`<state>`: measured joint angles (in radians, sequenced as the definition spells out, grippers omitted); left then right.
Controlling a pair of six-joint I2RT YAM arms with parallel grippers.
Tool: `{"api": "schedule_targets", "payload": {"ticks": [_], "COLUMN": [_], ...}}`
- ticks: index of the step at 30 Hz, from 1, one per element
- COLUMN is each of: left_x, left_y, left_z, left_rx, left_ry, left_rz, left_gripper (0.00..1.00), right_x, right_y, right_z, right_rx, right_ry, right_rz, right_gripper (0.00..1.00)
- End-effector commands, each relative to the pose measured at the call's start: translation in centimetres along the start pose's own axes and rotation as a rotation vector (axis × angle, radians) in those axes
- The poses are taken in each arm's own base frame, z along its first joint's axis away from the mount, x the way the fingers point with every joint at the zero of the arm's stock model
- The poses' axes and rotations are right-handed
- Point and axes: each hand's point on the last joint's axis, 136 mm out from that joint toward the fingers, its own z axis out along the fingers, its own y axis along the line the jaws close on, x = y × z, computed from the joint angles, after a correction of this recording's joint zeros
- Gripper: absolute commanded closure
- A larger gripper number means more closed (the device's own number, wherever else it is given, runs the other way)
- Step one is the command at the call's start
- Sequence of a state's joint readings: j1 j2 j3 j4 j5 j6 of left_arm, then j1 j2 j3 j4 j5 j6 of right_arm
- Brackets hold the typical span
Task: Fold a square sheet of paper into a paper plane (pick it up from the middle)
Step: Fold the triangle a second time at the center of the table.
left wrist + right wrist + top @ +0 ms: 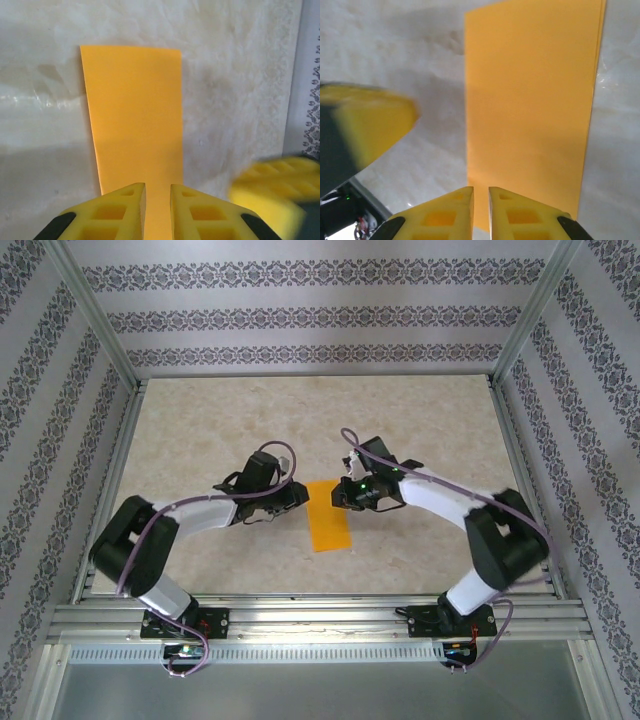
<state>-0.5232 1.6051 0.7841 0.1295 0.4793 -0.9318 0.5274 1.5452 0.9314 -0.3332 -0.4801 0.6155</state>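
The orange sheet of paper (pixel 329 516) lies flat on the table as a narrow rectangle, and a doubled edge shows along one long side in the right wrist view. My left gripper (pixel 300 498) hovers at its far left corner and my right gripper (pixel 341 496) at its far right corner. In the left wrist view the paper (pixel 135 110) stretches away under the left gripper (pixel 157 192), whose yellow fingers stand slightly apart with nothing between them. Over the paper (pixel 535 100) the right gripper (pixel 481 194) likewise shows a narrow gap and holds nothing.
The beige table top (pixel 200 430) is framed by aluminium rails (pixel 320 615) and patterned walls. A blurred yellow finger of the other arm shows at the right of the left wrist view (pixel 272 187) and at the left of the right wrist view (pixel 370 125).
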Motion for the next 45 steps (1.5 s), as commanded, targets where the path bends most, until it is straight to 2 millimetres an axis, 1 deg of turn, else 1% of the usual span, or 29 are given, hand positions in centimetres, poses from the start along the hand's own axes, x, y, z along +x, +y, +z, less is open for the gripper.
{"api": "schedule_targets", "payload": {"ticks": [1, 3, 5, 6, 8, 9, 12, 13, 15, 19, 24, 27, 32, 35, 39, 43, 45], "left_x": [-2.0, -2.4, -2.4, -2.2, -1.9, -1.9, -2.6, -2.8, -3.3, -3.7, -3.8, -3.2, -1.9, -1.2, -0.7, -1.2, -1.6], "left_y": [-3.8, -3.4, -2.4, -1.8, -1.6, -1.7, -1.4, -1.0, -0.3, 0.7, 2.3, 3.5, 5.6, 6.3, 6.8, 6.2, 5.6], "left_z": [0.8, 1.9, 2.8, 3.3, 4.0, 4.1, 4.0, 4.1, 4.2, 4.7, 5.4, 6.0, 5.8, 5.8, 5.8, 6.0, 6.2], "left_rx": [0.098, 0.077, 0.033, 0.010, 0.005, 0.008, -0.004, -0.016, -0.028, -0.029, -0.036, -0.045, -0.090, -0.090, -0.093, -0.073, -0.057], "left_ry": [0.017, 0.045, 0.067, 0.086, 0.131, 0.134, 0.113, 0.114, 0.110, 0.118, 0.108, 0.113, 0.113, 0.120, 0.125, 0.123, 0.121], "left_rz": [0.018, 0.009, -0.007, -0.024, -0.037, -0.037, -0.020, -0.025, -0.036, -0.057, -0.073, -0.096, -0.124, -0.136, -0.140, -0.125, -0.116], "left_gripper": [0.79, 0.80, 0.80, 0.80, 0.82, 0.82, 0.82, 0.82, 0.82, 0.82, 0.81, 0.81, 0.81, 0.81, 0.81, 0.81, 0.81], "right_x": [1.5, 2.5, 3.2, 3.5, 4.1, 4.3, 4.7, 4.9, 5.5, 6.6, 7.7, 8.0, 8.2, 8.2, 7.8, 7.1, 5.9], "right_y": [-2.8, -3.7, -4.1, -4.1, -5.5, -5.9, -5.7, -5.7, -5.7, -5.4, -5.3, -5.3, -5.0, -4.9, -4.5, -3.8, -2.4], "right_z": [-1.5, -2.0, -2.2, -2.6, -3.4, -3.7, -3.8, -3.7, -3.2, -2.1, -0.6, 0.2, 0.9, 1.3, 1.6, 1.9, 2.2], "right_rx": [0.076, 0.046, 0.023, 0.014, 0.096, 0.104, 0.043, 0.037, 0.012, -0.012, -0.018, -0.024, -0.030, -0.036, -0.063, -0.104, -0.224], "right_ry": [-0.047, -0.079, -0.102, -0.099, -0.110, -0.127, -0.148, -0.148, -0.120, -0.032, 0.049, 0.077, 0.109, 0.117, 0.111, 0.102, 0.078], "right_rz": [0.100, 0.190, 0.243, 0.230, 0.216, 0.205, 0.219, 0.232, 0.254, 0.277, 0.292, 0.303, 0.312, 0.329, 0.344, 0.346, 0.364], "right_gripper": [0.83, 0.82, 0.81, 0.82, 0.82, 0.82, 0.80, 0.79, 0.74, 0.72, 0.70, 0.69, 0.67, 0.65, 0.61, 0.61, 0.58]}}
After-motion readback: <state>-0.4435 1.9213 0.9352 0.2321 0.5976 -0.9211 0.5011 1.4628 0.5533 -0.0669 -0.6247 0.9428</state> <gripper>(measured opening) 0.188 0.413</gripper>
